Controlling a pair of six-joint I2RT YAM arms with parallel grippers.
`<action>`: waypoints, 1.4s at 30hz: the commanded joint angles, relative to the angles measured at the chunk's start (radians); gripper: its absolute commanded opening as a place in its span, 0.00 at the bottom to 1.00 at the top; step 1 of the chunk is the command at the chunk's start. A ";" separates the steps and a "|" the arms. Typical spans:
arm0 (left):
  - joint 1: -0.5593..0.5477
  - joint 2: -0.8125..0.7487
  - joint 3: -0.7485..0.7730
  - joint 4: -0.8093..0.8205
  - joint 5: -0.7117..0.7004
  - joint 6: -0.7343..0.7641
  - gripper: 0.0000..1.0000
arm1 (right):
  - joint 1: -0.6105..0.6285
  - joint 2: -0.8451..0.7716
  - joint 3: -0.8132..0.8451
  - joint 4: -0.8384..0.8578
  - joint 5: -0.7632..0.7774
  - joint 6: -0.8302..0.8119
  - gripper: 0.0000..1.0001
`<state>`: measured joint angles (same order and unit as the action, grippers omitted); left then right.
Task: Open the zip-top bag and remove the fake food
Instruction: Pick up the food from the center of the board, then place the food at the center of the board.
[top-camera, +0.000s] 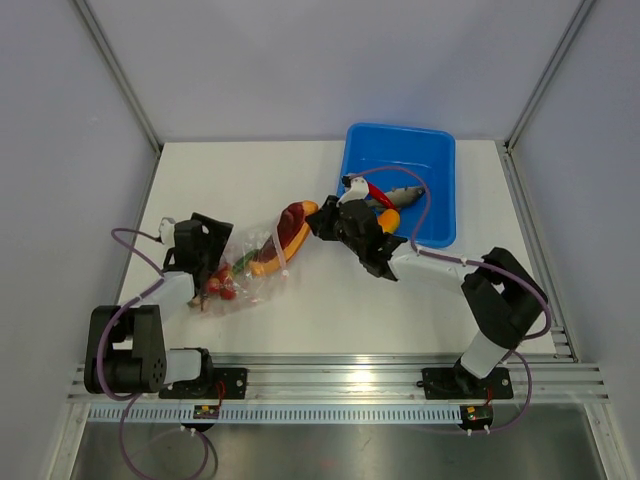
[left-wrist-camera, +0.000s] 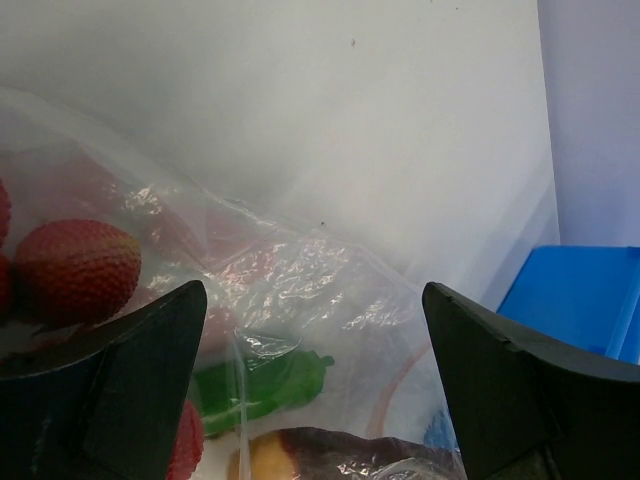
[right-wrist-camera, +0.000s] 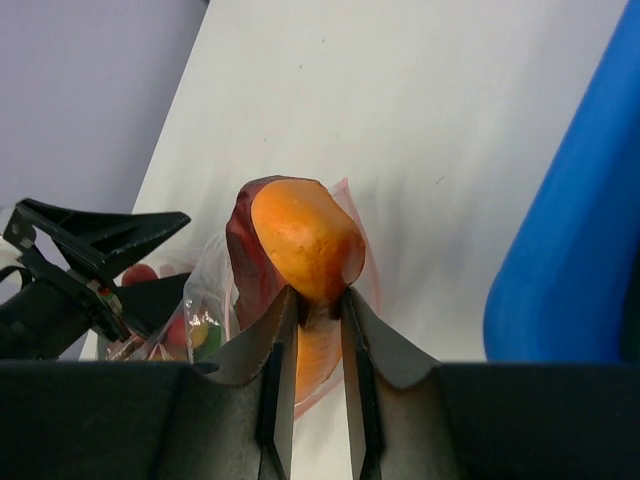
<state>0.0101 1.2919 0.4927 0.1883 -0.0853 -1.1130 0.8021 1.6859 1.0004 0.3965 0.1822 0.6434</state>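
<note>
The right gripper (right-wrist-camera: 318, 300) is clenched on a fake food piece (right-wrist-camera: 305, 235) with orange flesh and dark red skin, pinching one end at the pink-edged mouth of the zip-top bag (top-camera: 255, 268). The left gripper (left-wrist-camera: 312, 300) stands spread wide over the bag's other end, grasping nothing. Inside the clear bag lie red bumpy balls (left-wrist-camera: 75, 270), a green piece (left-wrist-camera: 265, 385) and a yellow piece (top-camera: 265, 266). The blue tub (top-camera: 400, 150), just behind the right gripper, holds a grey fish (top-camera: 405, 194), a red piece (top-camera: 374, 192) and an orange piece (top-camera: 386, 217). The bag rests on the white table (top-camera: 330, 310) between the two grippers
</note>
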 joint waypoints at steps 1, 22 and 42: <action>-0.004 -0.022 0.001 -0.001 -0.051 -0.010 0.93 | -0.037 -0.092 0.015 -0.001 0.020 -0.004 0.13; -0.029 -0.009 0.020 -0.020 -0.039 0.001 0.93 | -0.191 -0.325 0.026 -0.176 0.059 -0.019 0.11; -0.033 -0.008 0.027 -0.023 -0.024 0.002 0.94 | -0.564 -0.511 -0.097 -0.295 0.010 0.165 0.10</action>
<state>-0.0177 1.2907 0.4931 0.1555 -0.1024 -1.1221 0.2939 1.1999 0.9241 0.0975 0.2398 0.7387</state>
